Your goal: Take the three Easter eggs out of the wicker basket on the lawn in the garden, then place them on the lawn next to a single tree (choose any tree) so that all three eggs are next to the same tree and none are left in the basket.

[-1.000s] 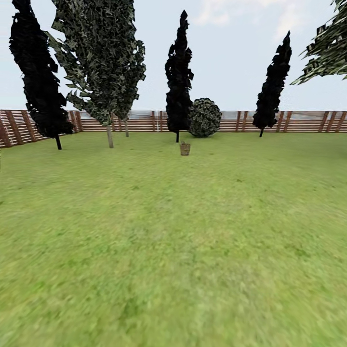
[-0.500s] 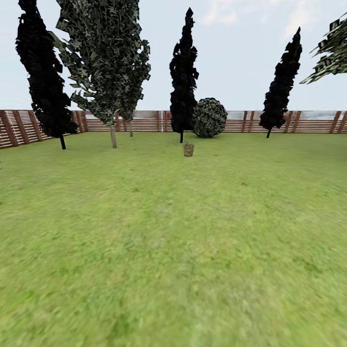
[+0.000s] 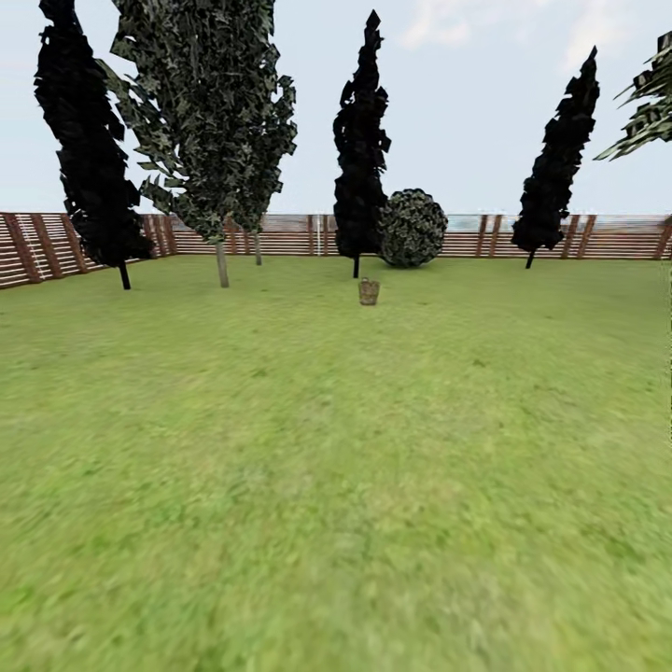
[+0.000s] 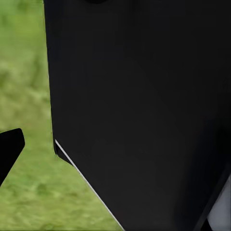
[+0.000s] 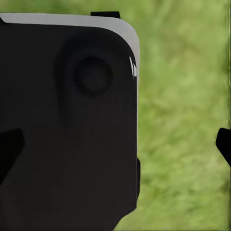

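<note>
Green lawn point(image 3: 336, 485) stretches far ahead of me; the wicker basket point(image 3: 369, 291) stands straight ahead, well apart, well short of the fence point(image 3: 280, 235). My grippers are parted.

Camera arrangement: one far view, two close views.
Your head view looks level across the lawn point(image 3: 336, 485) toward the distant fence point(image 3: 280, 238). Both wrist views sit close against dark robot bodywork point(image 4: 144, 110), facing down at grass, which all three views share.

A fenced garden point(image 3: 308, 238): lawn point(image 3: 336, 467), trees point(image 3: 210, 121).
</note>
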Controlling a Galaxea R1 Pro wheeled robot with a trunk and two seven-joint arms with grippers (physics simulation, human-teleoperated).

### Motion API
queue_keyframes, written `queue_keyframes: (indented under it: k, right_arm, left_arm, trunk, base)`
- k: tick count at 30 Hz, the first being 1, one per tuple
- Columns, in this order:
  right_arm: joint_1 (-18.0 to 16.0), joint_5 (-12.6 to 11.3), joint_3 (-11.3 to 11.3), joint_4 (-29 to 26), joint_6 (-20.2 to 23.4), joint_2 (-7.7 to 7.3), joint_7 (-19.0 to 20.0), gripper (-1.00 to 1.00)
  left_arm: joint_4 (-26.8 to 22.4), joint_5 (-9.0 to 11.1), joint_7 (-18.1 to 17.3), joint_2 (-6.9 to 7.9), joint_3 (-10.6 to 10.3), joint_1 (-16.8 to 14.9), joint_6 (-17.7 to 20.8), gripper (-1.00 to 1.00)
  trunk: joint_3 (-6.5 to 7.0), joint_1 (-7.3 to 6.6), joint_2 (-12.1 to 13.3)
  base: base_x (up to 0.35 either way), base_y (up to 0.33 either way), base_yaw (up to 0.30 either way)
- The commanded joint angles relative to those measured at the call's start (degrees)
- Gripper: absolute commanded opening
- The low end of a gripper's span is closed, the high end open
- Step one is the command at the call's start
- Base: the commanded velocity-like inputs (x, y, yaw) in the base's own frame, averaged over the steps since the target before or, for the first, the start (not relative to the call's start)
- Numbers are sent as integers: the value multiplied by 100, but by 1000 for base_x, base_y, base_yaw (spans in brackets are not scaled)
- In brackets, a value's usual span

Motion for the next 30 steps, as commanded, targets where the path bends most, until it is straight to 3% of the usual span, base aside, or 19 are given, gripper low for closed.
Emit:
queue_keyframes:
  k: [1, 14, 30]
  right_arm:
    - [-9, -15, 4, 18, -19, 0, -6, 100]
    - [-9, -19, 2, 18, -33, -8, 30, 100]
    - [-9, -21, 3, 18, -36, -3, 10, 100]
  left_arm:
    - [-12, 44, 0, -1, -6, 4, 0, 100]
    - [-12, 44, 0, -1, -6, 4, 0, 100]
    - [-3, 44, 0, -1, -6, 4, 0, 100]
  trunk:
    - [-4, 3, -2]
    - [-4, 3, -2]
    - [-4, 3, -2]
  base:
    - [313, -194, -54]
    - [313, -194, -95]
    - [313, -194, -6]
